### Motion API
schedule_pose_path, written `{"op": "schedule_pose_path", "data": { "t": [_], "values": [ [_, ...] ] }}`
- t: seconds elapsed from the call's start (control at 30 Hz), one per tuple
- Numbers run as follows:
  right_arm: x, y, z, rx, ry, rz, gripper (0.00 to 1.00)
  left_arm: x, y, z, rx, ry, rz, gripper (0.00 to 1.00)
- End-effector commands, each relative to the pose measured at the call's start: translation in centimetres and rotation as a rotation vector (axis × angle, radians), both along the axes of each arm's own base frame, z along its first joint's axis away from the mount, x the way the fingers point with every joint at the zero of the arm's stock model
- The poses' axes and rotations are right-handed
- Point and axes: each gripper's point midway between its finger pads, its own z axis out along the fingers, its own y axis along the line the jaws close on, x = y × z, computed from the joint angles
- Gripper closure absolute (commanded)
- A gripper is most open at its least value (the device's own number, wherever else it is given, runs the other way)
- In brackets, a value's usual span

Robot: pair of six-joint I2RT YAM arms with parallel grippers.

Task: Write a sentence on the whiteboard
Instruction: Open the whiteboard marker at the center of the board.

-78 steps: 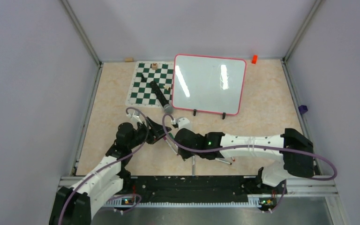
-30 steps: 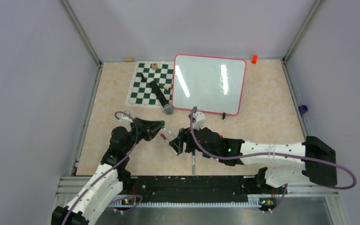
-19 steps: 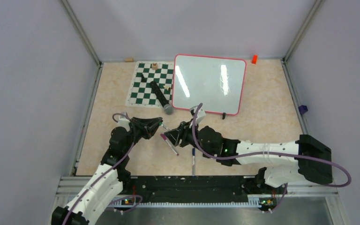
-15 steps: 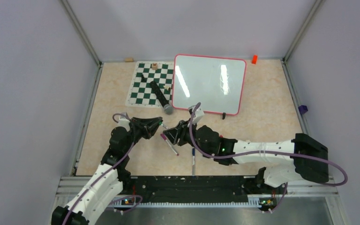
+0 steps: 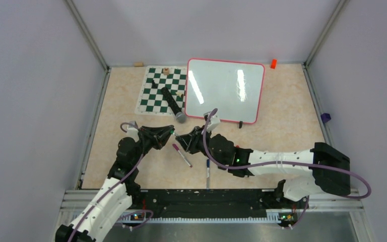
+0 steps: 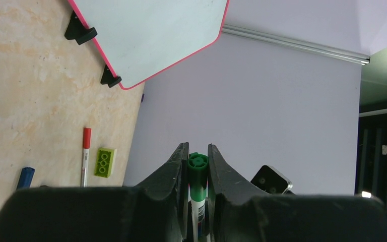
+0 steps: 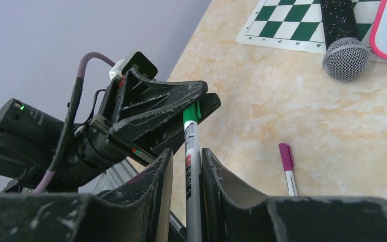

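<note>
We see the left gripper (image 6: 197, 150) clamped narrow on the green cap end of a green marker (image 7: 192, 151), holding it off the table. The marker's grey barrel runs between the fingers of the right gripper (image 5: 185, 139). Those jaws stand narrow on either side of the barrel, but we cannot tell whether they actually press on it. In the top view the two grippers meet nose to nose over the table's near middle, the left one coming in from the left and the right one from the right. The whiteboard (image 5: 226, 91) lies flat at the far middle of the table, beyond the grippers and a little to their right, and it touches neither of them. Its pink frame is whole, its two black feet sit along its near edge, and its glossy face carries two streaks of glare. Touching the board's left side is a green-and-white chess mat (image 5: 153, 96). A black microphone (image 5: 170, 103) lies slantwise across the mat, with its grey mesh head just beside the board's near left corner, between the board and the grippers. A purple-capped pen (image 5: 182, 155) lies on the table just near of the grippers, and another pen (image 5: 207, 174) lies nearer still. An orange block (image 5: 273, 63) sits by the far wall, just right of the board.
</note>
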Motion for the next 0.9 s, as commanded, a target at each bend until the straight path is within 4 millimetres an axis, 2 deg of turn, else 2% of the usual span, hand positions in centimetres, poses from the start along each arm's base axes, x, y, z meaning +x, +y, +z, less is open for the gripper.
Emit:
{"op": "schedule_pose_path", "data": {
  "t": [0.0,0.1,0.17,0.2,0.33,0.43,0.53,0.6,0.73,0.87],
  "values": [
    [1.3,0.5,3.7,0.104,-0.018,-0.042,0.74,-0.2,-0.1,0.5,-0.008,-0.028,-0.008,1.0],
    [1.4,0.6,3.5,0.098,-0.015,-0.044,0.76,0.0,0.0,0.1,-0.003,-0.015,0.002,1.0],
    [1.4,0.6,3.4,0.093,-0.011,-0.038,0.95,0.0,0.1,-0.1,-0.002,-0.012,0.005,1.0],
    [1.3,0.6,3.3,0.088,-0.007,-0.034,1.0,0.1,0.2,-0.2,0.001,-0.007,0.012,1.0],
    [0.8,0.0,2.5,0.068,0.023,-0.015,1.0,1.1,2.0,-2.2,0.049,0.033,0.13,1.0],
    [0.2,-1.1,1.1,0.043,0.071,-0.013,1.0,1.8,3.9,-3.9,0.106,0.071,0.225,1.0],
    [-0.7,-3.2,-0.7,0.002,0.114,-0.015,1.0,2.3,5.7,-5.3,0.144,0.102,0.295,1.0],
    [-1.4,-5.0,-0.9,0.006,0.115,-0.013,1.0,2.7,6.9,-6.1,0.184,0.114,0.334,1.0],
    [-2.2,-8.9,-2.6,-0.033,0.14,-0.052,1.0,3.1,9.0,-8.1,0.327,0.155,0.414,1.0],
    [-2.3,-12.8,-4.3,-0.096,0.144,-0.12,1.0,3.4,9.1,-9.1,0.429,0.147,0.389,1.0]
  ]
}}
